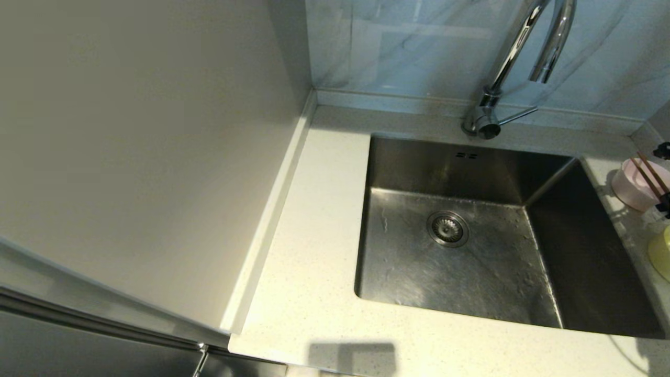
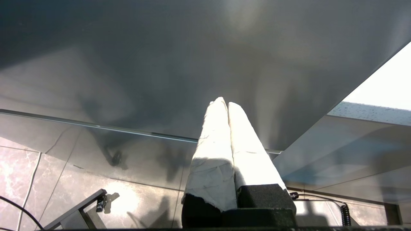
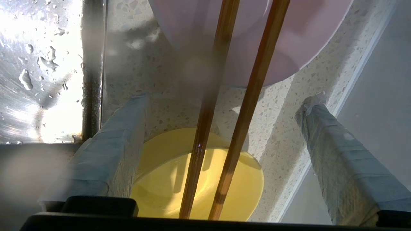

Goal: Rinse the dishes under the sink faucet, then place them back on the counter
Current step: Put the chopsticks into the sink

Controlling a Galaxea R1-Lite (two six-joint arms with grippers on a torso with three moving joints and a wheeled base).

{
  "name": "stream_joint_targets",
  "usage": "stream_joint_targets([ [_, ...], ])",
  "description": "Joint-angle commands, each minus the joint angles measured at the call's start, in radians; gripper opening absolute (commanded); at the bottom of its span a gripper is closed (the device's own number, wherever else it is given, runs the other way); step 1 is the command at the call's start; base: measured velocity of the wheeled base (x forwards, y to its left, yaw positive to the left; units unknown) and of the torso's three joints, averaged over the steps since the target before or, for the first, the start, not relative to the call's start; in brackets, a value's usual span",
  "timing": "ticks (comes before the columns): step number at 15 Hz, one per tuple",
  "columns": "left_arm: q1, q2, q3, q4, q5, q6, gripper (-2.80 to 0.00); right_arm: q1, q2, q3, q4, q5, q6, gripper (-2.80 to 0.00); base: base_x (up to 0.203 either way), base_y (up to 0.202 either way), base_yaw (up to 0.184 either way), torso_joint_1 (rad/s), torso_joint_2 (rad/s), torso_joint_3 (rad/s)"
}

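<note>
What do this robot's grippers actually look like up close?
Each has two long tapering fingers wrapped in wrinkled whitish tape, set on black blocky bases. The left gripper looks bright white; the right gripper's wrapped fingers look pale grey-blue in shadow.

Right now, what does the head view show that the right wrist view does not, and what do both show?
Only the head view shows the faucet with its side lever, the drain strainer and the whole sink, with no dish in it.

Only the right wrist view shows the open right gripper above the dishes, and water drops on the metal by the counter edge.

Both show the pink bowl and the yellow-green bowl on the counter right of the sink, with the chopsticks lying across them.
</note>
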Motion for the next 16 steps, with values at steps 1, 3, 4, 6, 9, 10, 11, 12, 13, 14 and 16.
stream_joint_targets([
  [1, 0.000, -0.003, 0.000, 0.000, 0.000, 0.000, -2.80, 0.000, -0.001, -0.001, 0.003, -0.004, -0.004, 0.00, 0.000, 0.000, 0.000, 0.000, 0.00, 0.000],
  [3, 0.000, -0.003, 0.000, 0.000, 0.000, 0.000, -2.80, 0.000, 0.001, -0.002, 0.001, -0.005, -0.005, 0.00, 0.000, 0.000, 0.000, 0.000, 0.00, 0.000],
  [4, 0.000, -0.003, 0.000, 0.000, 0.000, 0.000, -2.80, 0.000, 0.002, -0.004, -0.002, -0.005, -0.005, 0.00, 0.000, 0.000, 0.000, 0.000, 0.00, 0.000],
  [6, 0.000, -0.003, 0.000, 0.000, 0.000, 0.000, -2.80, 0.000, 0.002, -0.002, -0.002, -0.005, -0.004, 0.00, 0.000, 0.000, 0.000, 0.000, 0.00, 0.000],
  [9, 0.000, -0.003, 0.000, 0.000, 0.000, 0.000, -2.80, 0.000, 0.002, -0.001, -0.001, -0.005, -0.005, 0.00, 0.000, 0.000, 0.000, 0.000, 0.00, 0.000],
  [10, 0.000, -0.003, 0.000, 0.000, 0.000, 0.000, -2.80, 0.000, 0.002, 0.001, 0.000, -0.005, -0.005, 0.00, 0.000, 0.000, 0.000, 0.000, 0.00, 0.000],
  [11, 0.000, -0.003, 0.000, 0.000, 0.000, 0.000, -2.80, 0.000, 0.002, 0.001, 0.000, -0.005, -0.005, 0.00, 0.000, 0.000, 0.000, 0.000, 0.00, 0.000],
  [12, 0.000, -0.003, 0.000, 0.000, 0.000, 0.000, -2.80, 0.000, 0.002, -0.001, 0.000, -0.005, -0.005, 0.00, 0.000, 0.000, 0.000, 0.000, 0.00, 0.000],
  [13, 0.000, -0.003, 0.000, 0.000, 0.000, 0.000, -2.80, 0.000, 0.002, 0.001, 0.000, -0.005, -0.005, 0.00, 0.000, 0.000, 0.000, 0.000, 0.00, 0.000],
  [14, 0.000, -0.003, 0.000, 0.000, 0.000, 0.000, -2.80, 0.000, 0.003, -0.001, -0.002, -0.005, -0.005, 0.00, 0.000, 0.000, 0.000, 0.000, 0.00, 0.000],
  [16, 0.000, -0.003, 0.000, 0.000, 0.000, 0.000, -2.80, 0.000, 0.006, -0.002, -0.002, -0.031, -0.004, 0.00, 0.000, 0.000, 0.000, 0.000, 0.00, 0.000],
])
